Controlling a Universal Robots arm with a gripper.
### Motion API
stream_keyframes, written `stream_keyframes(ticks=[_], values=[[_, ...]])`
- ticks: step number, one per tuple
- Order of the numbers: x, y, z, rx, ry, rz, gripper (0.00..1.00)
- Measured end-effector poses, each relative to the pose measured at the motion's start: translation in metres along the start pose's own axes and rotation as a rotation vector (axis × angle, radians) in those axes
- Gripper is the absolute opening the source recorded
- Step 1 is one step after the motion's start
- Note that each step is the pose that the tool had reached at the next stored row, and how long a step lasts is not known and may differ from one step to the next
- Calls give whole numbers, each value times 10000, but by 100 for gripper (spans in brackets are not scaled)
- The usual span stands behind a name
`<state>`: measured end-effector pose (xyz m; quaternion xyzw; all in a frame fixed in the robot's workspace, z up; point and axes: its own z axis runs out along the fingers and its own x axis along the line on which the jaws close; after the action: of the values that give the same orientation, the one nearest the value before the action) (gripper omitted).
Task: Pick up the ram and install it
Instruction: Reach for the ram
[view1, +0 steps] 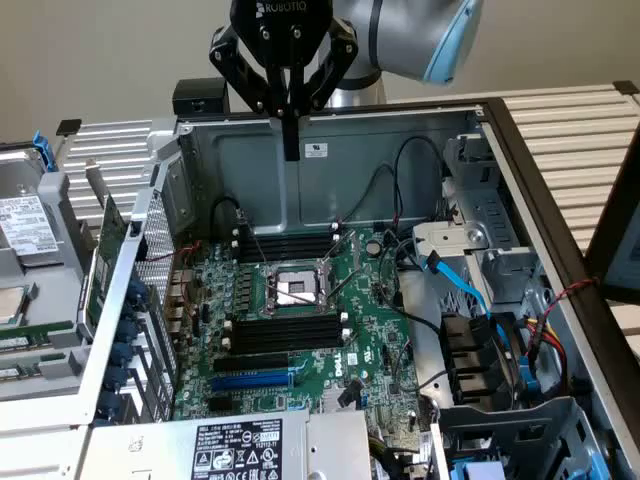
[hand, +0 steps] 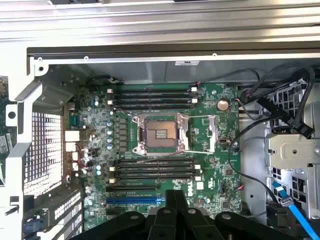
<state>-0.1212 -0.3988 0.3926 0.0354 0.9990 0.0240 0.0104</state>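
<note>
My gripper hangs above the open computer case, over its back wall, with its fingers pressed together and nothing between them. In the wrist view the shut fingertips show over the motherboard, near the blue slot. Narrow green sticks with white labels, likely the ram, lie in grey holders on the exterior view's left. Black memory slots lie on either side of the CPU socket.
The case's metal walls ring the motherboard. Black and blue cables and a drive cage crowd the exterior view's right. A power supply sits at the front. Trays with more parts stand on the exterior view's left.
</note>
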Motion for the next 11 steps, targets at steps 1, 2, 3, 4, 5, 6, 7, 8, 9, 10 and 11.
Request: stream_keyframes(ticks=[1,2,3,4,5,6,7,8,9,10,11], values=[[0,0,0,0,0,0,10],[0,0,0,0,0,0,10],[0,0,0,0,1,0,10],[0,0,0,0,0,1,10],[0,0,0,0,0,0,10],[0,0,0,0,0,0,10],[0,0,0,0,0,0,10],[0,0,0,0,0,1,10],[0,0,0,0,0,0,10],[0,0,0,0,0,0,10],[0,0,0,0,0,0,10]])
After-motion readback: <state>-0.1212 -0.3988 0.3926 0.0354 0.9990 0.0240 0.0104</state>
